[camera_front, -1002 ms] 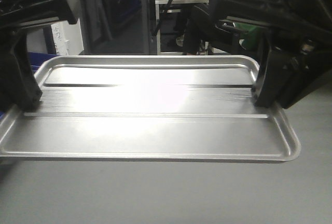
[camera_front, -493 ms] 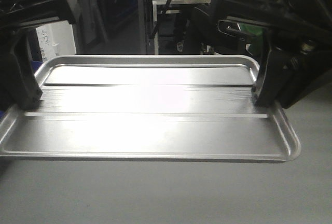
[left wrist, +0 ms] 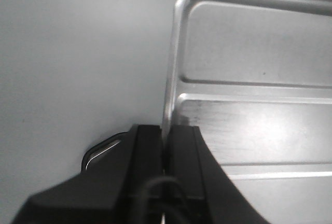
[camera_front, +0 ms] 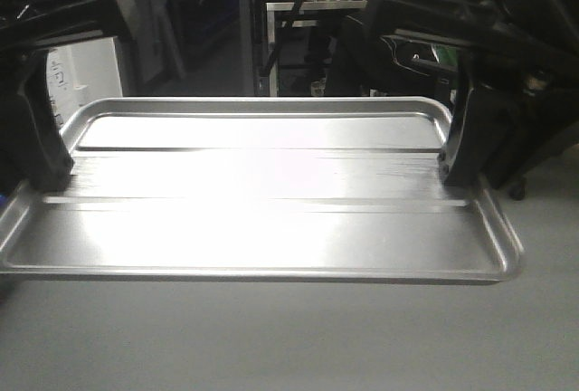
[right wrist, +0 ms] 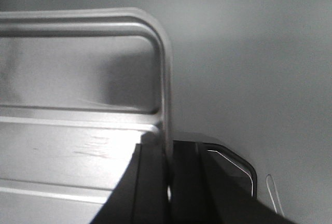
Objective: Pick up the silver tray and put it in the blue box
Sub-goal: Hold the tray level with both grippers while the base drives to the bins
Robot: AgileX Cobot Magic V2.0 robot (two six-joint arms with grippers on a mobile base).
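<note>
The left gripper (left wrist: 166, 133) was clamped on the left rim of the silver tray (camera_front: 271, 228), and the right gripper (right wrist: 169, 151) was clamped on its right rim. The tray sat level above a grey surface (camera_front: 289, 337).

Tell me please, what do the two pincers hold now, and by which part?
The silver tray: the left pincer grips its left short rim, the right pincer its right short rim.
</note>
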